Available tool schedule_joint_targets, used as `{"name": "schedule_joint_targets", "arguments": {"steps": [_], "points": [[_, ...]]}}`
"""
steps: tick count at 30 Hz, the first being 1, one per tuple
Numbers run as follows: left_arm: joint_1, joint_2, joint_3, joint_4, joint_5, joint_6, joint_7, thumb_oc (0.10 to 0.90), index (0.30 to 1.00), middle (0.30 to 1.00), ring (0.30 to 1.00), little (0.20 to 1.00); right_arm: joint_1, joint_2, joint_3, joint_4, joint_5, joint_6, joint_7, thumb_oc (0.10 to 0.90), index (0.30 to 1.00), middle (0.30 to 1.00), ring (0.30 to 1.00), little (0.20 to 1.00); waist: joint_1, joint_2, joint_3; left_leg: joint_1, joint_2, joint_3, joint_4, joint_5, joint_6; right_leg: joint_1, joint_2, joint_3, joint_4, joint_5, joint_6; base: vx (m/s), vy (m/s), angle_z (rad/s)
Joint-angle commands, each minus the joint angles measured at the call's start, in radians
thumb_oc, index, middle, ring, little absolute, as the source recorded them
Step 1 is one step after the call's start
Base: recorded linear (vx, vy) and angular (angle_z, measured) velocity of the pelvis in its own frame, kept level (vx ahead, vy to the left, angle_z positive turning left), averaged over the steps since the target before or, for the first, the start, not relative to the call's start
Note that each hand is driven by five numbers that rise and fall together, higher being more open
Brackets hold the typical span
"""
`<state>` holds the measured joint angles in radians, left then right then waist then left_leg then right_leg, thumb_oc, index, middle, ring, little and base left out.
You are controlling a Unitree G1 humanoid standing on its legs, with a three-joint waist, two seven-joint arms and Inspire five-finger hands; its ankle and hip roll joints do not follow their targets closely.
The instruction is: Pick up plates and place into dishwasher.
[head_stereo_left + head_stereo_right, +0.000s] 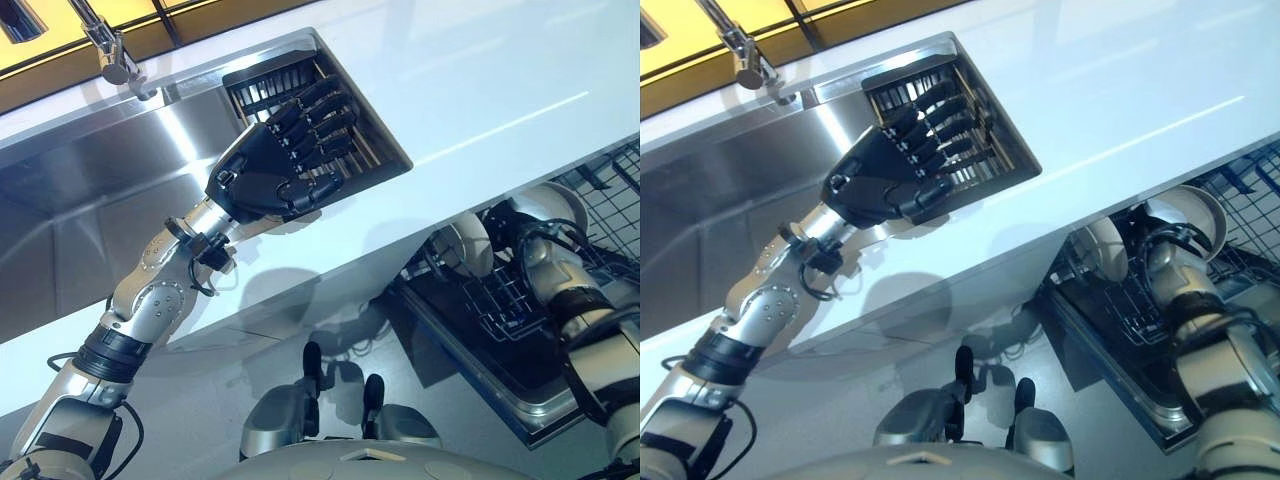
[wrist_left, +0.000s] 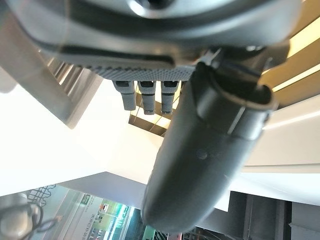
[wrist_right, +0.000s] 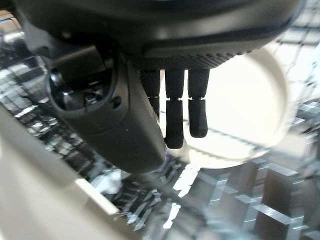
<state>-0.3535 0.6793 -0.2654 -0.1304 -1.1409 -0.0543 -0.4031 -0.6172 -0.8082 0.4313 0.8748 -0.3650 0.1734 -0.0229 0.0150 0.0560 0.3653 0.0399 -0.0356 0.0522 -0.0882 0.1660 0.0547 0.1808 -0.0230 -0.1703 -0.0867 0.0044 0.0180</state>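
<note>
While the left hand point(image 1: 275, 165) is hovered with fingers straight and slightly spread over the sink's slatted drain rack point(image 1: 375, 150), a white plate point(image 3: 250, 115) is set upright in the dishwasher rack point(image 1: 520, 300) — the right hand's point(image 3: 165, 95) fingers lie straight and close together against it, presumably to steady it.

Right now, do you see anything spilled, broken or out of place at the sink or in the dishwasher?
Nothing stands out. The left hand hovers open over the slatted rack in the sink. The right hand is at a white plate in the dishwasher rack, where another plate stands upright. Nothing looks spilled or broken.
</note>
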Motion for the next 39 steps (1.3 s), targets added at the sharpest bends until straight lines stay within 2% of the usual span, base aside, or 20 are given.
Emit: {"name": "schedule_joint_targets", "arguments": {"steps": [1,3,11,15,20,23,30,34,35,36,39], "points": [[0.004,-0.025,0.084,-0.094,-0.052,-0.131,-0.033,0.800,0.900,0.900,0.900,0.900,0.012,-0.158,-0.054,-0.109,-0.031,0.033,-0.099,0.100,0.300,0.300,0.300,0.200,-0.037,-0.032,-0.067,0.107,-0.007,0.044,0.011,-0.177,-0.022,-0.093,0.023,0.034,0.105,-0.002,0.043,-0.01,0.034,-0.13],[0.023,-0.029,0.099,-0.096,-0.049,-0.140,-0.037,0.800,0.900,0.900,0.900,0.900,0.076,-0.186,-0.120,-0.161,-0.030,0.020,-0.124,0.100,0.300,0.300,0.300,0.200,-0.056,-0.037,-0.064,0.109,-0.005,0.056,0.010,-0.178,-0.022,-0.097,0.027,0.045,0.108,-0.001,0.046,-0.01,0.031,-0.22],[0.040,-0.028,0.127,-0.098,-0.040,-0.143,-0.036,0.800,0.900,0.900,0.900,0.900,0.201,-0.212,-0.261,-0.278,-0.044,-0.007,-0.167,0.100,0.300,0.300,0.300,0.200,-0.088,-0.044,-0.064,0.114,0.001,0.082,0.008,-0.182,-0.022,-0.100,0.034,0.064,0.106,-0.003,0.050,-0.01,0.012,-0.15],[0.051,-0.022,0.143,-0.096,-0.046,-0.147,-0.043,0.800,0.900,0.900,0.900,0.900,0.257,-0.206,-0.305,-0.324,-0.063,-0.013,-0.125,0.100,0.300,0.300,0.300,0.200,-0.095,-0.048,-0.069,0.114,0.003,0.090,0.007,-0.185,-0.022,-0.101,0.036,0.065,0.105,-0.005,0.053,-0.01,-0.013,-0.12],[0.052,-0.030,0.147,-0.094,-0.048,-0.151,-0.044,0.800,0.900,0.900,0.900,0.900,0.266,-0.175,-0.286,-0.329,-0.076,-0.008,-0.058,0.100,0.300,0.300,0.300,0.200,-0.094,-0.049,-0.068,0.114,0.005,0.093,0.007,-0.183,-0.022,-0.101,0.034,0.061,0.103,-0.003,0.054,-0.01,-0.019,-0.04],[0.049,-0.035,0.140,-0.101,-0.037,-0.137,-0.046,0.800,0.900,0.900,0.900,0.900,0.242,-0.128,-0.234,-0.280,-0.089,0.012,-0.001,0.100,0.300,0.300,0.300,0.200,-0.082,-0.044,-0.063,0.112,0.006,0.091,0.008,-0.181,-0.024,-0.098,0.031,0.053,0.098,-0.002,0.053,0.00,-0.050,-0.02],[0.000,-0.029,0.095,-0.108,-0.038,-0.124,-0.034,0.800,0.900,0.900,0.900,0.900,0.117,-0.027,-0.086,-0.067,-0.062,0.052,0.041,0.100,0.300,0.300,0.300,0.200,-0.047,-0.023,-0.038,0.095,0.006,0.073,0.013,-0.175,-0.025,-0.101,0.020,0.036,0.093,0.005,0.047,-0.03,-0.047,0.02],[-0.016,-0.026,0.086,-0.107,-0.044,-0.121,-0.038,0.800,0.900,0.900,0.900,0.900,0.077,0.003,-0.051,0.016,-0.046,0.059,0.063,0.100,0.300,0.300,0.300,0.200,-0.035,-0.015,-0.030,0.088,0.004,0.066,0.016,-0.171,-0.025,-0.103,0.017,0.032,0.094,0.007,0.045,-0.01,-0.033,0.08],[-0.019,-0.033,0.078,-0.119,-0.039,-0.115,-0.033,0.800,0.900,0.900,0.900,0.900,0.055,0.043,-0.034,0.103,-0.007,0.062,0.062,0.100,0.300,0.300,0.300,0.200,-0.023,-0.006,-0.026,0.084,0.004,0.059,0.019,-0.170,-0.025,-0.105,0.013,0.027,0.097,0.006,0.044,0.00,-0.043,0.13],[-0.024,-0.035,0.076,-0.121,-0.036,-0.111,-0.031,0.800,0.900,0.900,0.900,0.900,0.042,0.059,-0.029,0.149,-0.022,0.067,0.076,0.100,0.300,0.300,0.300,0.200,-0.017,-0.001,-0.024,0.080,0.003,0.057,0.022,-0.170,-0.025,-0.106,0.011,0.025,0.099,0.005,0.043,0.00,-0.047,0.11],[-0.034,-0.035,0.074,-0.134,-0.031,-0.101,-0.022,0.800,0.900,0.900,0.900,0.900,0.020,0.081,-0.008,0.249,-0.018,0.064,0.100,0.100,0.300,0.300,0.300,0.200,-0.005,0.011,-0.012,0.069,0.003,0.050,0.028,-0.166,-0.027,-0.111,0.006,0.020,0.102,0.007,0.041,-0.02,-0.035,0.05]]}}
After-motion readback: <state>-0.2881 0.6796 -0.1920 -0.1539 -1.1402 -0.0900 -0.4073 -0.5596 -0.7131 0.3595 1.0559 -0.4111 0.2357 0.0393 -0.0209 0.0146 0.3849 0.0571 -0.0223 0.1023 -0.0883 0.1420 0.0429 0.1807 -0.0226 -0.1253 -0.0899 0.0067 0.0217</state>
